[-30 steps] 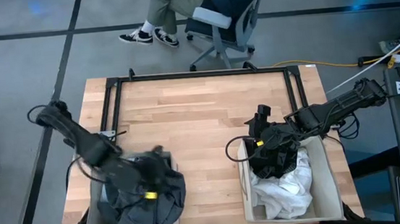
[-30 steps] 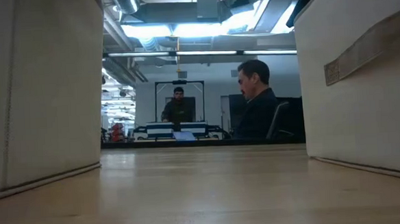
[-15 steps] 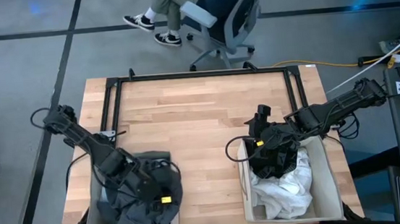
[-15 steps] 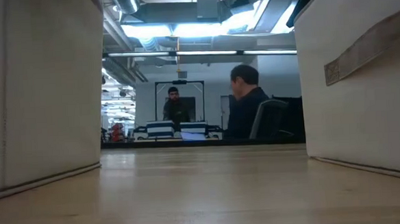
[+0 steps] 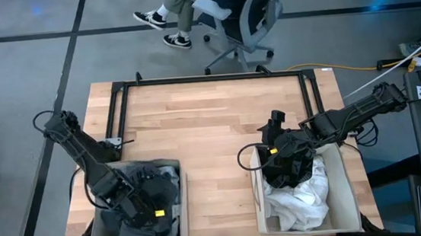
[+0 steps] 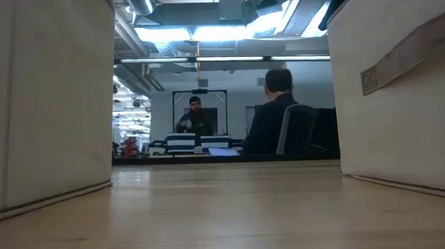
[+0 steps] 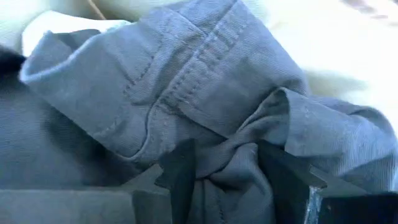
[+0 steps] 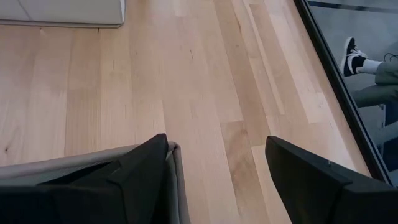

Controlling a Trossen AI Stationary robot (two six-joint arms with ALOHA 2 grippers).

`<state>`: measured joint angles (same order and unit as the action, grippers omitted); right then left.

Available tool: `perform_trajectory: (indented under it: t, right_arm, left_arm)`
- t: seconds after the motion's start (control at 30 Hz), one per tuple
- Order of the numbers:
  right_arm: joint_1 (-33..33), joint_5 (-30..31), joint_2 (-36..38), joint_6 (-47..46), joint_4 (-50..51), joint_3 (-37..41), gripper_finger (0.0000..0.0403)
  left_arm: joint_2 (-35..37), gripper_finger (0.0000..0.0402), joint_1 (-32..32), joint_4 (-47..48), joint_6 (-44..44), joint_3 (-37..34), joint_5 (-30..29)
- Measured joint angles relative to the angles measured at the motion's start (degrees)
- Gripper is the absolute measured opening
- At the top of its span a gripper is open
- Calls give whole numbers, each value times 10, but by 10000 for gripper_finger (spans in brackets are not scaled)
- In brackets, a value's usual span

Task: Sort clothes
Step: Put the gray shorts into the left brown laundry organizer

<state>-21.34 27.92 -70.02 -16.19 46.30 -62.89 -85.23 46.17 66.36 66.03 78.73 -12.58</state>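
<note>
My left gripper (image 5: 152, 209) is down inside the left beige bin (image 5: 180, 212), shut on a dark grey garment (image 5: 140, 235) that fills that bin; the left wrist view shows it (image 7: 205, 93) bunched between my fingers (image 7: 230, 180). My right gripper (image 5: 267, 137) is open and empty over the far left rim of the right beige bin (image 5: 348, 190); in the right wrist view (image 8: 217, 180) its fingers stand on either side of that rim (image 8: 175, 168). A white garment lies in the right bin. My left gripper pinches a bunched fold of the dark grey garment (image 7: 227, 165) between its two fingers (image 7: 181, 177), several layers gathered together. The fingers come from above, slanting down into the bin. The rest of the garment lies slack in the bin around the fingers.
Bare wooden tabletop (image 5: 211, 125) lies between and beyond the two bins, with a black frame (image 5: 118, 111) along its far and left edges. A person on a wheeled chair (image 5: 232, 17) sits beyond the far edge. In the low view both bin walls (image 6: 38, 104) flank the table.
My left gripper has gone down and toward the table's left and near edges, deeper into the left bin, still shut on the dark grey garment. The part of the garment that hung over the bin's right rim has been drawn inside. The person's chair has rolled.
</note>
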Motion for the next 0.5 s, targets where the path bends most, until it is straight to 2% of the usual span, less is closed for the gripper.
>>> perform_trajectory:
  t: [0.23, 0.5]
  right_arm:
    - [0, 0, 0, 0, -2, 0, 278]
    - [0, 2, 0, 0, -3, 0, 278]
  left_arm:
    - [1, 152, -12, -98, -11, -134, -9]
    - [7, 152, -16, -295, -48, -287, -18]
